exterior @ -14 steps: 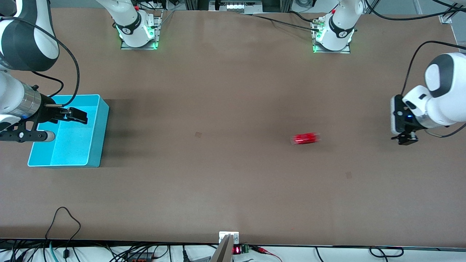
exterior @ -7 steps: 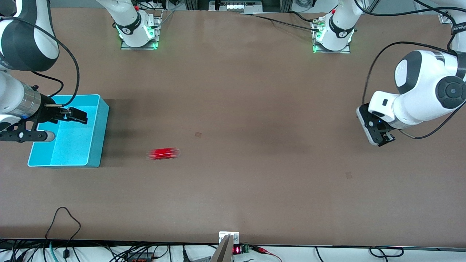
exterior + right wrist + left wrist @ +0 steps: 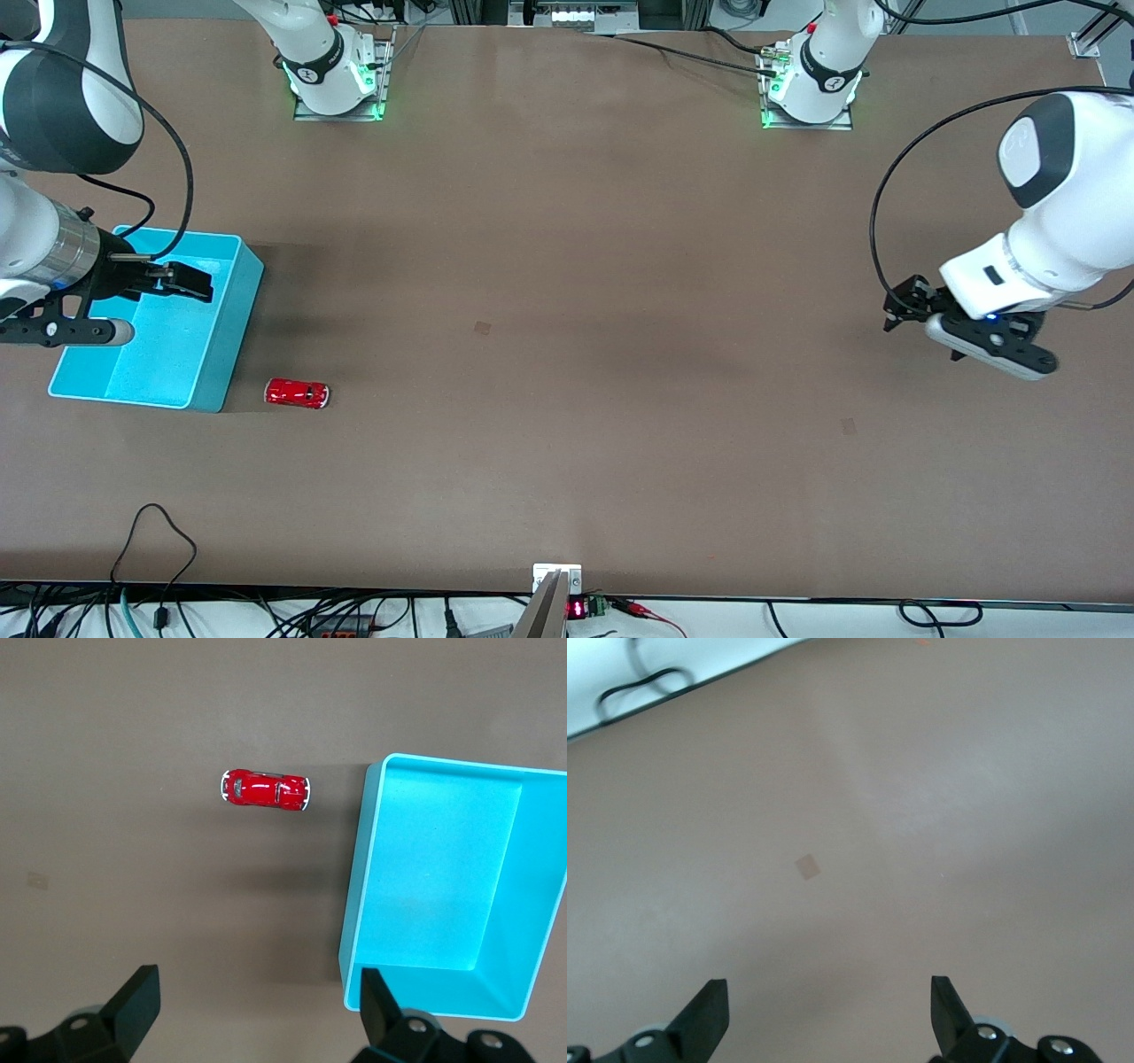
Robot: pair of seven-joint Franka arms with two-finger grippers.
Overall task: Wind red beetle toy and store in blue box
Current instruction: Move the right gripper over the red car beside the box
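The red beetle toy [image 3: 297, 392] stands on the table beside the blue box [image 3: 232, 341], close to the box's corner nearer the front camera and a small gap from its wall. My right gripper [image 3: 204, 285] hangs open and empty over the box's edge. Its wrist view shows the toy [image 3: 266, 789] beside the box [image 3: 354, 904], with the right gripper [image 3: 257, 1010] apart from both. My left gripper [image 3: 899, 306] is open and empty over bare table at the left arm's end; the left wrist view [image 3: 828, 1014] shows mostly tabletop.
Small square marks lie on the brown table [image 3: 482, 328] [image 3: 849, 426]; one shows in the left wrist view [image 3: 807, 867]. Cables [image 3: 159, 532] trail along the table's front edge. The box is empty inside.
The toy has run across the table from the left arm's end to the box and stopped. The box has shifted and turned slightly. The left wrist has swung round; the right arm is still.
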